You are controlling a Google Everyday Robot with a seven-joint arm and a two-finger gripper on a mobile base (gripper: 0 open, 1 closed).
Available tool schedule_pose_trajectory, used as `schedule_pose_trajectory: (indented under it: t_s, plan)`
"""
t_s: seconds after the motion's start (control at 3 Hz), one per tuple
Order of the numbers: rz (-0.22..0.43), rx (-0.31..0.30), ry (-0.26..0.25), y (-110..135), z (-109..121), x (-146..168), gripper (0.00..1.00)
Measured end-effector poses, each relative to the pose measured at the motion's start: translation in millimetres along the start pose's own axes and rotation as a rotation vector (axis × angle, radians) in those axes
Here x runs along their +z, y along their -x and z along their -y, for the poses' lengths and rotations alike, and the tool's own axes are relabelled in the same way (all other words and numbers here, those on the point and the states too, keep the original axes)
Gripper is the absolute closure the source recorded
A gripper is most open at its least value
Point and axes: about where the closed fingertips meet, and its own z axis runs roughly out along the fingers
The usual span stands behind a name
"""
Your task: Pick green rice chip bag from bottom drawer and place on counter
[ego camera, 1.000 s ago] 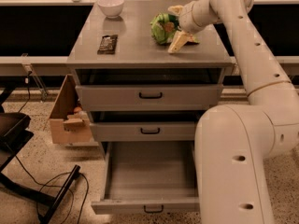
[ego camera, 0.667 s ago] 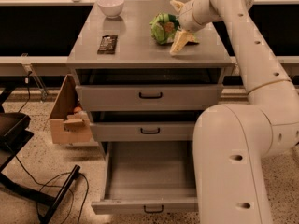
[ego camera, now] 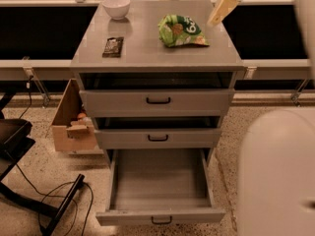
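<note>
The green rice chip bag [ego camera: 181, 31] lies on the counter [ego camera: 147, 50], right of its middle, with nothing touching it. My gripper [ego camera: 220, 11] is at the top right, above and to the right of the bag and clear of it; only its tan tip shows below the frame's edge. The bottom drawer [ego camera: 160, 215] is pulled out, and its inside shows no objects. The two shallower drawers above it are slightly open.
A white bowl [ego camera: 116, 6] stands at the counter's far left corner, and a flat dark packet [ego camera: 113, 46] lies in front of it. A cardboard box [ego camera: 71, 124] sits on the floor left of the cabinet. Black chair legs and cables [ego camera: 44, 200] lie at lower left. My pale body [ego camera: 278, 171] fills the lower right.
My gripper has come off the bag and risen up and to the right. The bag stays flat on the counter. The view has not moved.
</note>
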Motion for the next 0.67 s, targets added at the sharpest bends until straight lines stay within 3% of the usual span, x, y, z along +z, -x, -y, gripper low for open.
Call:
schedule_pose_trajectory:
  t_s: [0.33, 0.67]
  plan:
    - [-0.113, 0.120, -0.287, -22, 60, -129, 0.00]
    - [-0.113, 0.120, -0.322, -11, 66, -140, 0.00]
